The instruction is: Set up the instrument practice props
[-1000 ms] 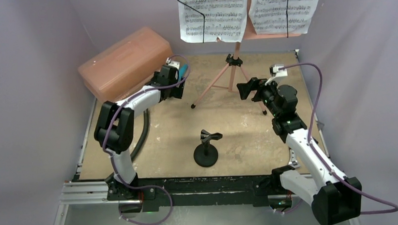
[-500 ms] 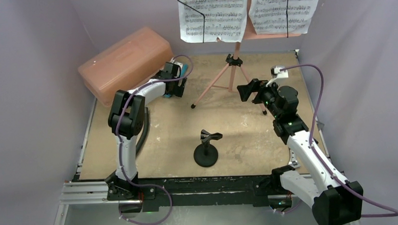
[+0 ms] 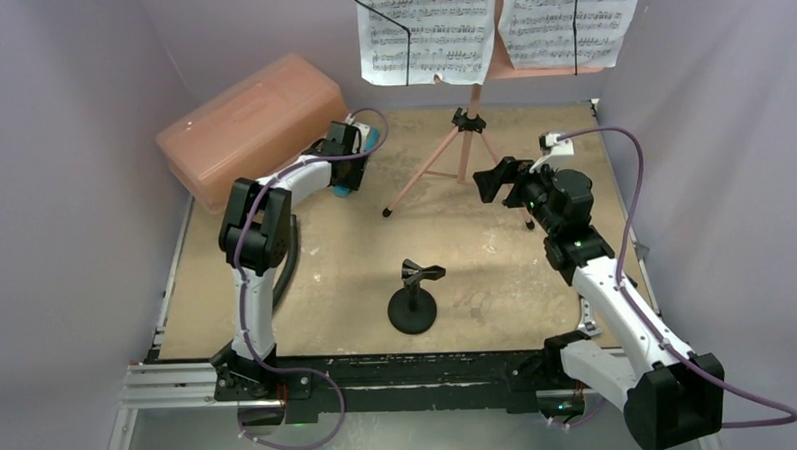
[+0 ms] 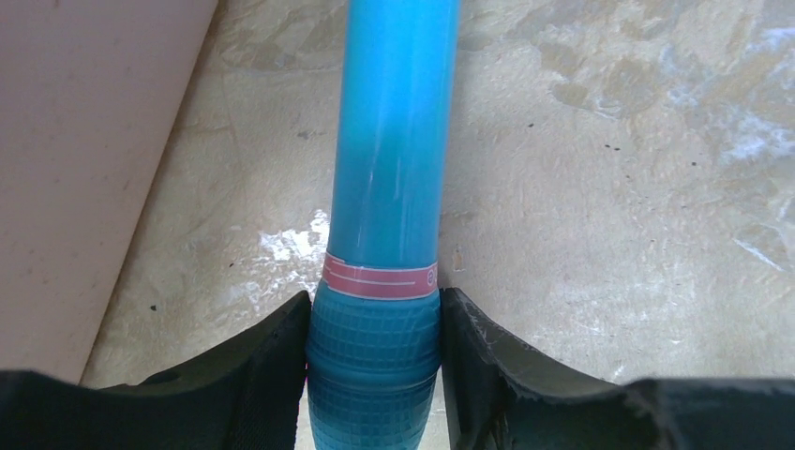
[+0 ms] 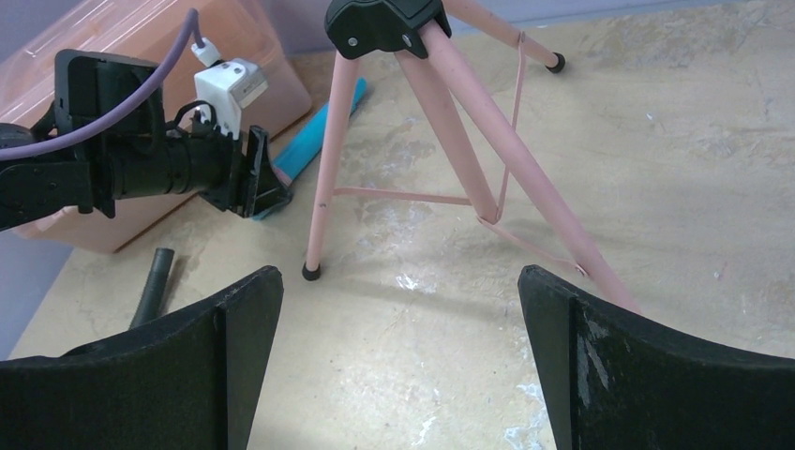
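The left arm has reached further towards the worktop's (image 3: 326, 278) far left corner, and the left gripper (image 4: 375, 323) has dropped onto the cyan toy microphone (image 4: 389, 141) and closed in on it. Its two black fingers (image 4: 262, 366) now press against either side of the microphone's grid-textured head, gripping it. Above the head runs a pink band, then a smooth, glossy cyan handle pointing away from the claw. The microphone sits close alongside the translucent pink case (image 3: 251, 120); whether it rests on the worktop or is raised a little is hard to judge. The right gripper (image 5: 398, 281) hangs with its jaws spread wide and holding nothing, facing the tripod legs of the pink music stand (image 3: 468, 132) at the far edge. Two white sheet-music pages (image 3: 428, 29) sit on the stand's desk. The black mic stand (image 3: 412, 305) stands upright near the middle of the near edge.
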